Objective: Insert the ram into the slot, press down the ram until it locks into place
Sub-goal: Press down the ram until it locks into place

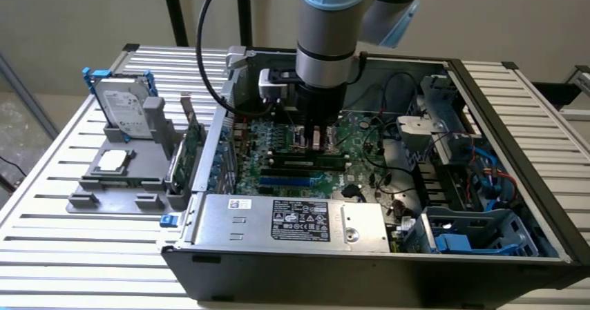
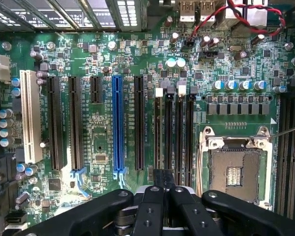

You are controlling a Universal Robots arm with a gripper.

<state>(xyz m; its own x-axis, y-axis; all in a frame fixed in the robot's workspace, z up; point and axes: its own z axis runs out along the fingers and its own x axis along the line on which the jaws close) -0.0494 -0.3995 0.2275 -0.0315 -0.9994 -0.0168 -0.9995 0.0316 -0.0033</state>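
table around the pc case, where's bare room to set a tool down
Bare slats on the table between the grey fixture and the near edge, at the exterior view's lower left, and beside the case on the exterior view's right. Crowded inside the case, where the gripper hangs over the motherboard.

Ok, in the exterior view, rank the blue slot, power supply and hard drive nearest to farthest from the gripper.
1. Blue slot, inside the case, by the gripper.
2. Power supply, at the case's near wall.
3. Hard drive, outside, exterior view's left.
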